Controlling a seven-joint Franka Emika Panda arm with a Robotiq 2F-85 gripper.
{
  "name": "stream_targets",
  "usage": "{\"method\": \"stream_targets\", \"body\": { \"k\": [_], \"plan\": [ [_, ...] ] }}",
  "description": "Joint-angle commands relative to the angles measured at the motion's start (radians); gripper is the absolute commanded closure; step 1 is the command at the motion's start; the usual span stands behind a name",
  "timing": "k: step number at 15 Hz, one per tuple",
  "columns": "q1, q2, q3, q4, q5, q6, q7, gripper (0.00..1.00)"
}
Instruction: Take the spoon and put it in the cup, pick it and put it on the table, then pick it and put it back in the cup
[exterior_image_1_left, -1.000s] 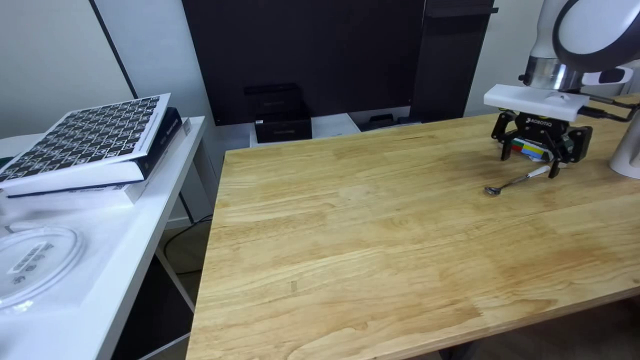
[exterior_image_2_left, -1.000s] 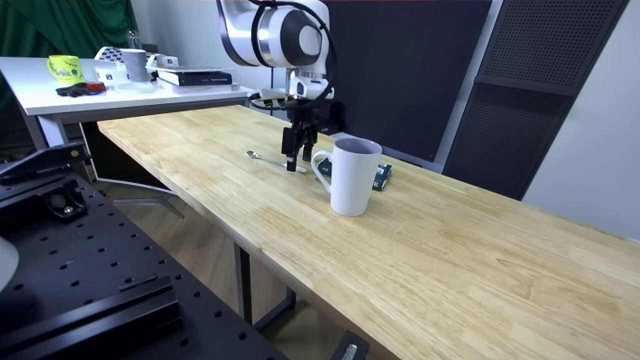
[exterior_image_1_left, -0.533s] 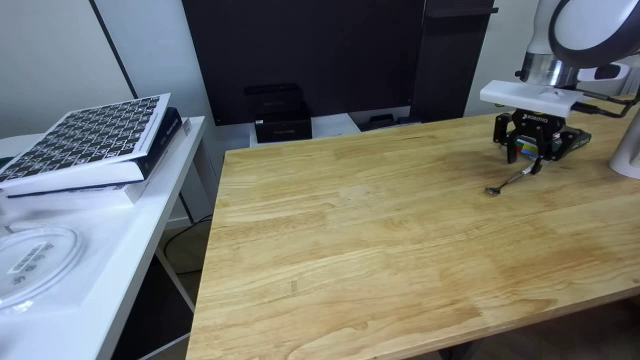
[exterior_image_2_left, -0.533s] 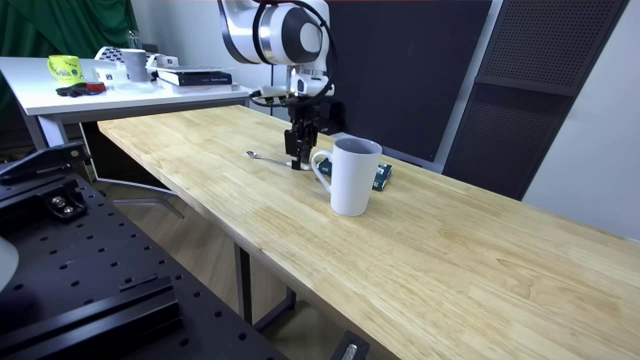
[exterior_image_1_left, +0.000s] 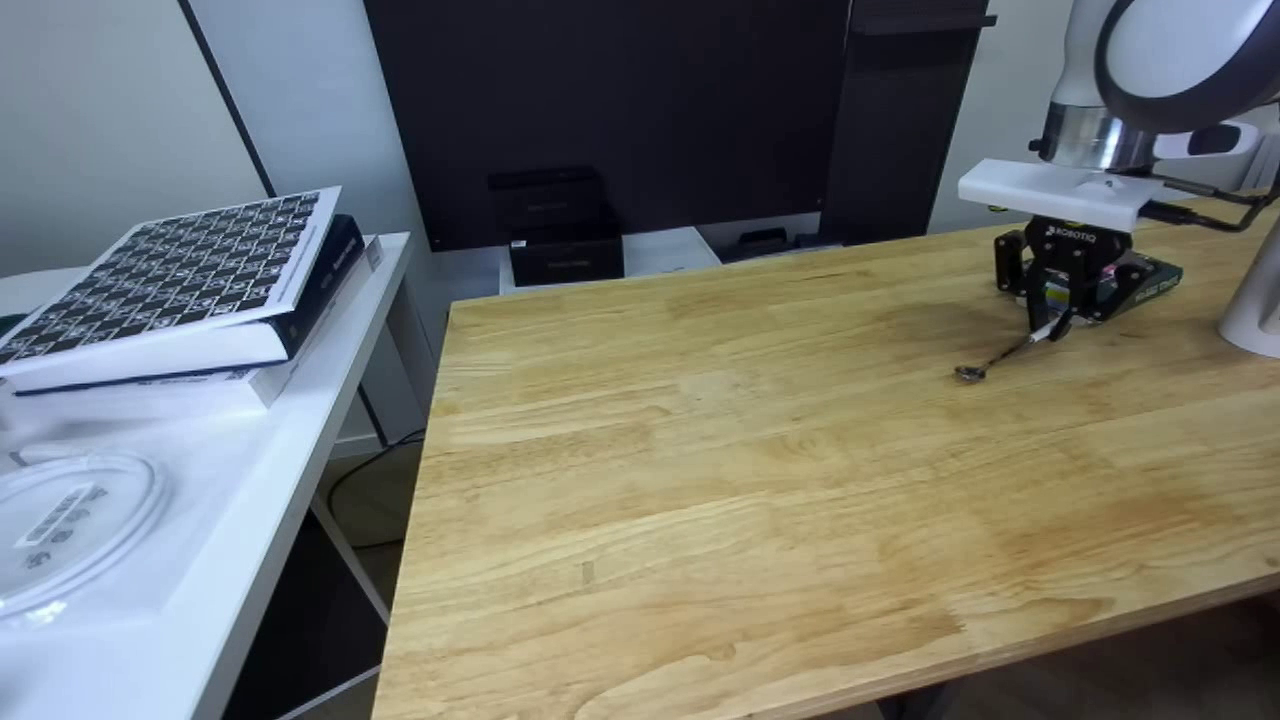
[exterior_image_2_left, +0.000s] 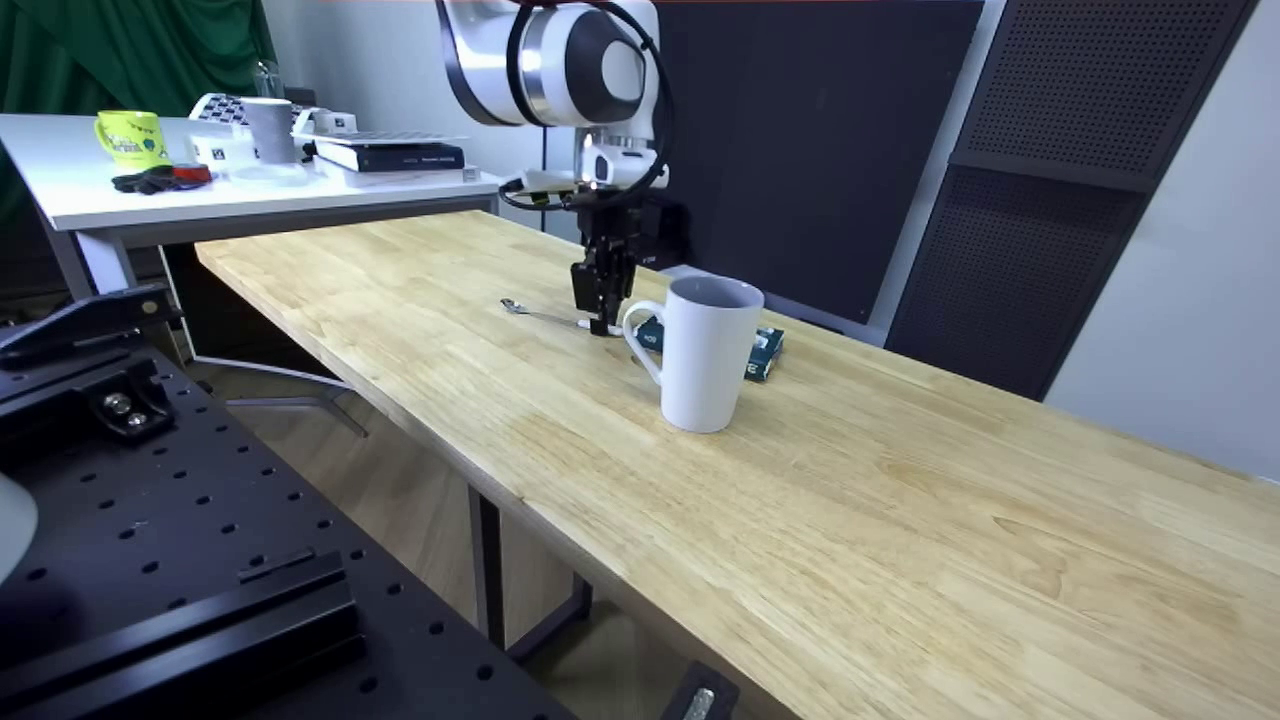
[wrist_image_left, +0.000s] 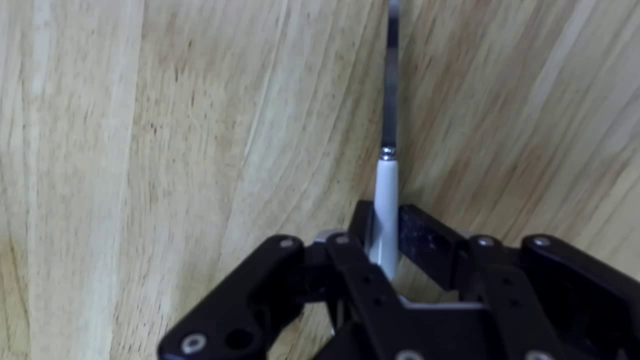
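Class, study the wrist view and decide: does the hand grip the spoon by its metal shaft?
No: the hand holds the spoon by its white handle, with the metal shaft extending beyond the grip.

Panda arm (exterior_image_2_left: 560, 65): bent, reaching down from above the jaws
Wrist (exterior_image_1_left: 1098, 137): near vertical, directly over the jaws
Jaws: pointing downward, clamped, fingertips (wrist_image_left: 427, 240) a narrow gap apart

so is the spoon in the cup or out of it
Out: the wrist view shows the spoon pinched in the gripper, and in an exterior view the cup stands apart from it.
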Motion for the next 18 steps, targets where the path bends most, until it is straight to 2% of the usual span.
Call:
{"method": "stream_targets", "body": {
  "k": [1,7,9,13,18],
  "plan": [
    [0.029,0.000,-0.024,0.026,-0.031,-0.019,0.044,0.95],
    [0.037,-0.150,-0.011,0.043,-0.087,-0.102,-0.012,0.95],
    [0.049,-0.211,-0.022,0.038,-0.142,-0.134,-0.010,0.95],
    [0.066,-0.343,-0.063,-0.002,-0.357,-0.179,0.016,0.95],
    [0.063,-0.475,-0.150,-0.087,-0.778,-0.159,0.138,0.95]
  ]
}}
